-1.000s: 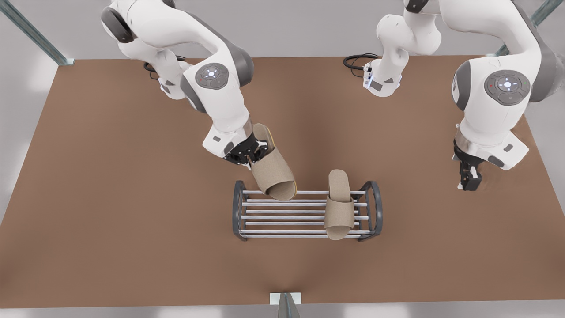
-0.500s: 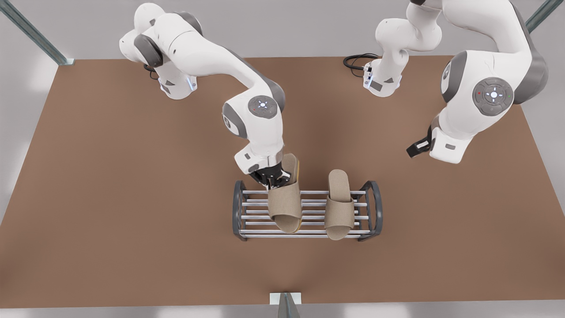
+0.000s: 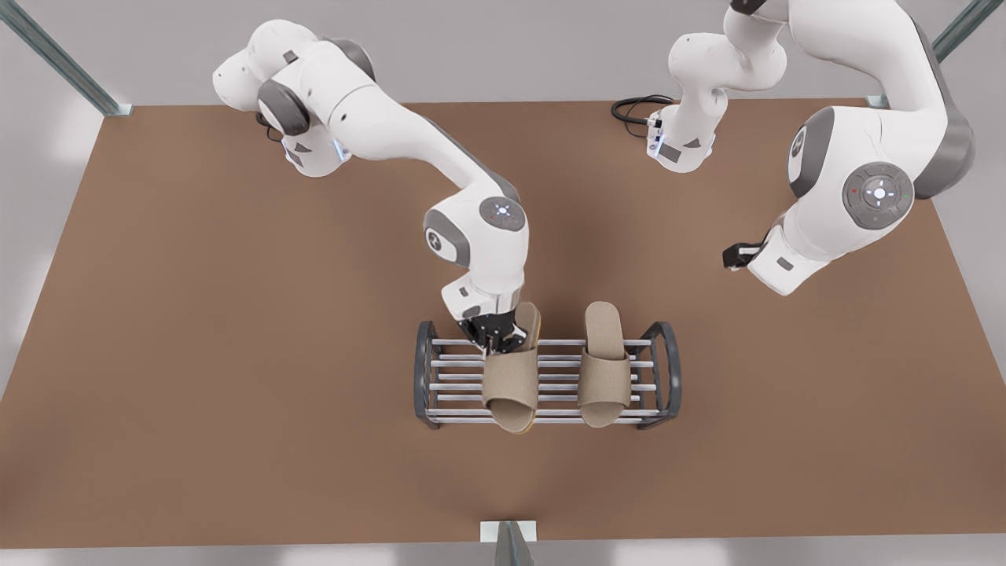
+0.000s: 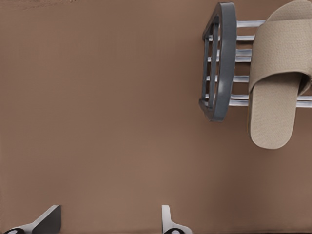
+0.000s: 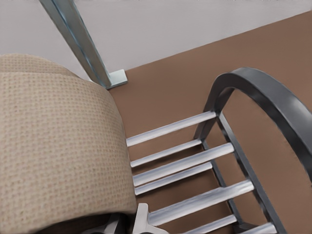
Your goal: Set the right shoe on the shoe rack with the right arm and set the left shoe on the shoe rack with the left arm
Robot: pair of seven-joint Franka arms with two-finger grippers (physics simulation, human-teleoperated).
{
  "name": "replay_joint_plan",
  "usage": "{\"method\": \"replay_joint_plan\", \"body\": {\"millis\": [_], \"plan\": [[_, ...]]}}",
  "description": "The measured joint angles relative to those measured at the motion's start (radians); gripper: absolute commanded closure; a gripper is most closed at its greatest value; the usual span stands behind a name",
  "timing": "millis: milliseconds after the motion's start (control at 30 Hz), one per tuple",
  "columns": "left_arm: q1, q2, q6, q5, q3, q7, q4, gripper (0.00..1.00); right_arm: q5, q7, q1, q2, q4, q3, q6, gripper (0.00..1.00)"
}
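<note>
- Right gripper [image 3: 497, 336]: closed on the side edge of the right shoe [image 3: 511, 381], by the strap's rear edge.
- That slipper lies across the bars of the shoe rack [image 3: 425, 377]. It is probably light and soft, so the firmer sole rim suits gripping.
- Left shoe [image 3: 603, 369]: racked just beside it.
- Left gripper [image 3: 737, 255]: well apart, spread wide, empty, waiting.

Brown table [image 3: 196, 354], flat, matte. Shoe rack [image 3: 666, 369] stands directly on it, right under the right gripper [image 3: 497, 339], which grips the right shoe [image 3: 511, 389] on the bars. From the left gripper [image 3: 735, 255], fingers apart over bare tabletop, the rack sits well off to one side w/ its rounded end loop nearest. Both arm bases [image 3: 314, 153] [image 3: 680, 145] are bolted at the far edge, well behind the grippers; black cable [image 3: 633, 108] coiled beside the 2nd base.
</note>
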Motion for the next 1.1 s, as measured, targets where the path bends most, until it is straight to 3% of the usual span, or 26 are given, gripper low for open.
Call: {"method": "replay_joint_plan", "body": {"millis": [833,1100], "plan": [[0.000,0.005,-0.014,0.000,0.002,0.232,-0.002,0.00,-0.181,0.095,-0.064,0.002,-0.109,0.039,0.113,0.79],[0.000,0.005,-0.019,0.000,0.002,0.260,-0.002,0.00,-0.179,0.101,-0.096,-0.082,-0.216,0.109,0.097,0.79]]}}
